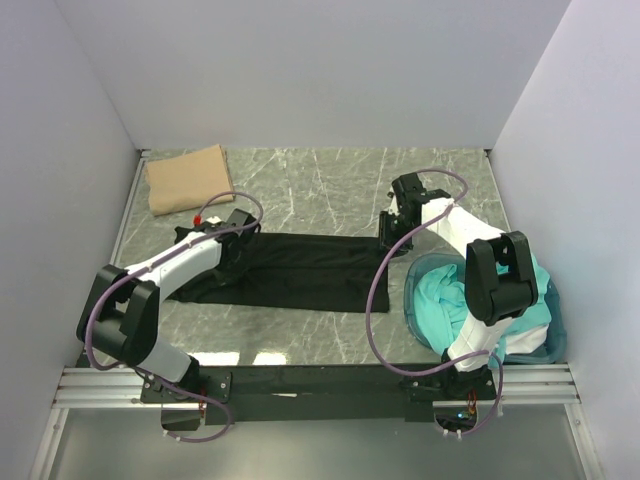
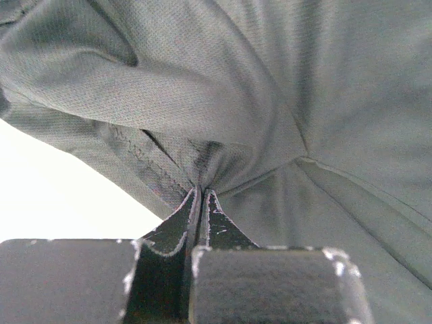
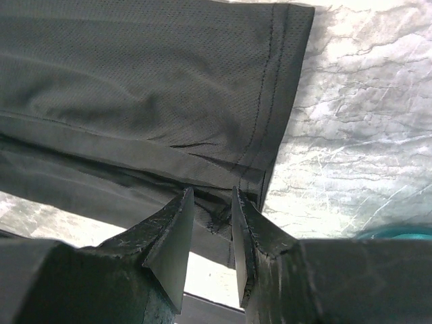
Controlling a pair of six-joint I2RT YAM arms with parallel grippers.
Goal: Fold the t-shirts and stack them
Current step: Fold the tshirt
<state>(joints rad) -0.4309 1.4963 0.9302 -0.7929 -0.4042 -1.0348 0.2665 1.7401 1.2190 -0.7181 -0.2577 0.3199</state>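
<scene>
The black t-shirt (image 1: 300, 265) lies stretched out flat across the middle of the marble table (image 1: 330, 180). At its left end my left gripper (image 1: 237, 228) is shut, pinching a bunched fold of the black cloth (image 2: 270, 88) between its fingertips (image 2: 202, 190). At the shirt's right hem (image 3: 135, 81) my right gripper (image 1: 392, 235) stands open, jaws a little apart around a wrinkled edge of cloth (image 3: 212, 196). A folded tan-brown t-shirt (image 1: 187, 178) rests at the far left corner. Teal t-shirts (image 1: 450, 295) are heaped in the tub.
The round translucent blue tub (image 1: 412, 300) stands at the near right, beside the right arm's base. White walls close the table on three sides. A metal rail (image 1: 320, 385) runs along the near edge.
</scene>
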